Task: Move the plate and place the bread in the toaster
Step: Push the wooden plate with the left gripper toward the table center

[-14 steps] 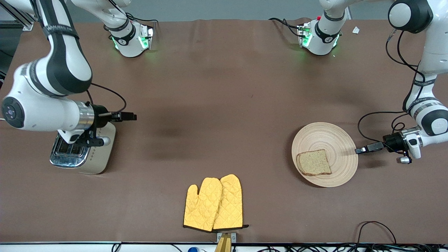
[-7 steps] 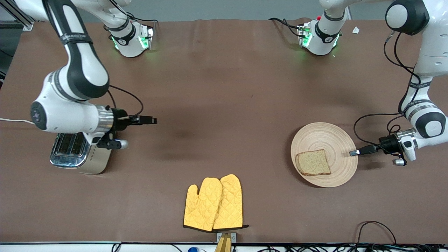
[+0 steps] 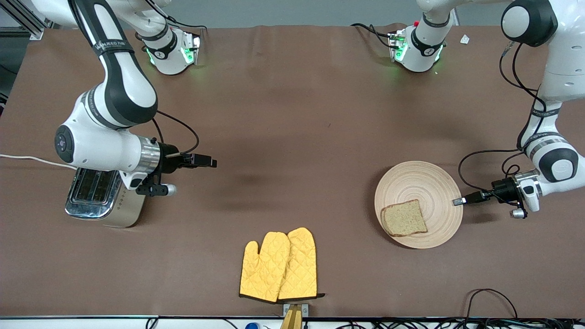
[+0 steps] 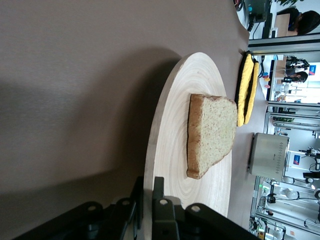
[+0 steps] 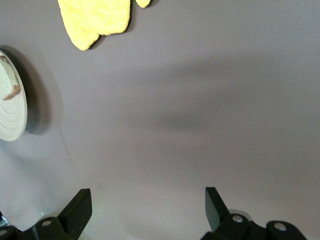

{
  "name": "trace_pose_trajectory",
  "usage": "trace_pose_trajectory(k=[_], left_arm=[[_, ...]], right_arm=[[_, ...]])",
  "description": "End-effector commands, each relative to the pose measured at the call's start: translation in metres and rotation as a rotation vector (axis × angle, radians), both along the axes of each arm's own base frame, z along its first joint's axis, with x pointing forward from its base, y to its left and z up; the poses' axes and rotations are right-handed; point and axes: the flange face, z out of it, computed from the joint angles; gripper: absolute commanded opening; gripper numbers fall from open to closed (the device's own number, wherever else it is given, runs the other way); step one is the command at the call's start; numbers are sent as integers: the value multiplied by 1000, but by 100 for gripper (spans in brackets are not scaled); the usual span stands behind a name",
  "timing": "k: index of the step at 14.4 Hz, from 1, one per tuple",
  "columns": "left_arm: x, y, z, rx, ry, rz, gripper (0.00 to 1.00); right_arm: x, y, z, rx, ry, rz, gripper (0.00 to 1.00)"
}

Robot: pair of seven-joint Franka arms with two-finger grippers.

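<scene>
The pale wooden plate [image 3: 418, 203] lies toward the left arm's end of the table with the brown bread slice [image 3: 404, 218] on its part nearest the front camera. My left gripper [image 3: 457, 201] is shut on the plate's rim; in the left wrist view its fingers [image 4: 159, 192] clamp the plate [image 4: 172, 135] edge, the bread [image 4: 212, 132] just ahead. The cream toaster [image 3: 105, 198] with chrome top stands at the right arm's end. My right gripper [image 3: 211, 162] is open and empty over bare table beside the toaster; its fingertips [image 5: 80, 204] are wide apart.
A pair of yellow oven mitts [image 3: 279, 265] lies near the table's front edge, midway between the arms. A white cord [image 3: 27, 159] runs from the toaster off the table's end. Black cables [image 3: 491, 294] trail at the front edge near the left arm's end.
My left gripper has slid the plate with the bread toward the middle of the table. My right arm has swung from over the toaster toward the table's middle.
</scene>
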Motion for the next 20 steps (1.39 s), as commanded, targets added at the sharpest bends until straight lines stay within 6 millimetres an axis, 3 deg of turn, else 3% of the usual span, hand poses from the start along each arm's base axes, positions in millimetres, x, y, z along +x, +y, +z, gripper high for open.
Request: trace_pose_trajectory(k=[1,4,6,10,16,20], left_arm=[[12,-19,21,-11,-23,-34,0],[23,-45,64,9,-75,-122,0],[33,-74,92,42,-117,-213,0],[40,-141,115,-9,-164,-318,0],[34,-242,128,-80,-187,-454,0],[26,-314,118,-64,-133,-467,0]], right_arm=[[-20,17,-28,21,-15,-63,100],[-22,20,-32,20,-19,-67,100],[-22,17,-33,20,-13,-70,100],[-22,14,-35,19,-10,-74,100],[-23,5,-42,15,-4,-73,100],[-24,-1,-47,11,4,-79,100]])
